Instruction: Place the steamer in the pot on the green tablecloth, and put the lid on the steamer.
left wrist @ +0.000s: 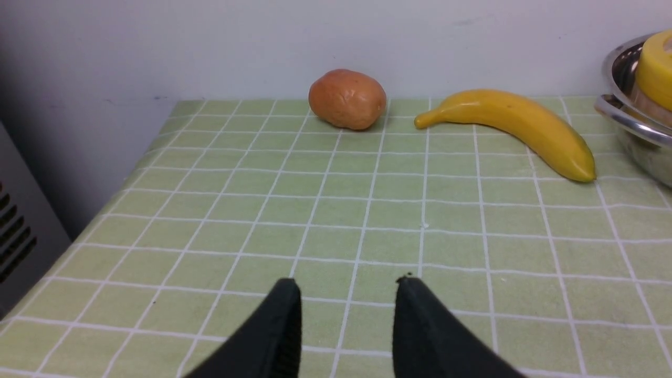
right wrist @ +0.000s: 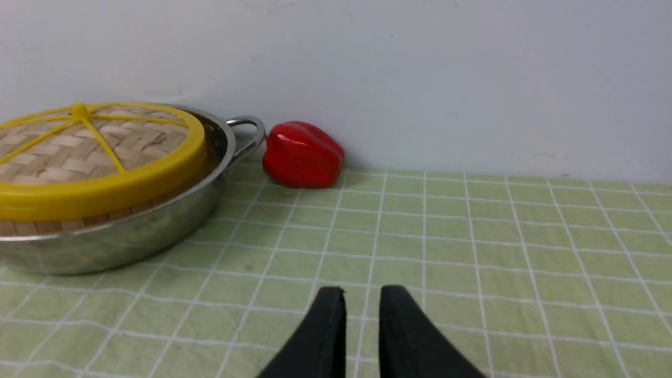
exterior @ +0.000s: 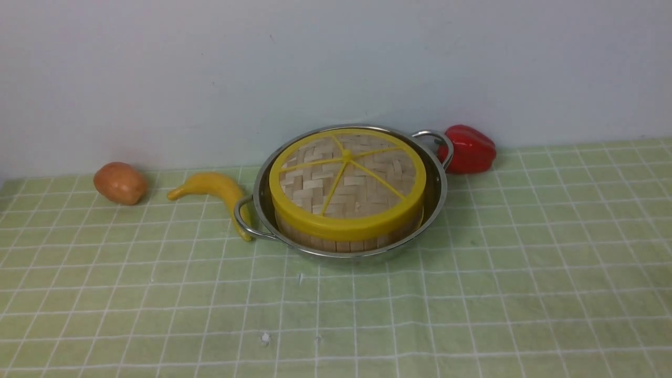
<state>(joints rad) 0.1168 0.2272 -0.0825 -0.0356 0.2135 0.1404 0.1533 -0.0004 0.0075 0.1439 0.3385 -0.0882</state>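
The shiny pot [exterior: 434, 195] stands on the green tablecloth [exterior: 472, 294] near the back wall. Inside it sits the steamer [exterior: 341, 244], of which only the bamboo wall shows. The woven lid [exterior: 346, 178] with its yellow rim and spokes lies on top of the steamer. Neither gripper appears in the front view. The left gripper [left wrist: 347, 281] hovers open over bare cloth, far from the pot [left wrist: 635, 136]. The right gripper [right wrist: 362, 289] is open by a narrow gap, empty, to the side of the pot [right wrist: 131, 236] and lid [right wrist: 94, 152].
A potato [exterior: 120, 182] and a banana [exterior: 212, 189] lie left of the pot, the banana's tip close to its handle. A red pepper [exterior: 470, 149] rests against the pot's right handle. The wall stands right behind. The left wrist view shows the table's left edge.
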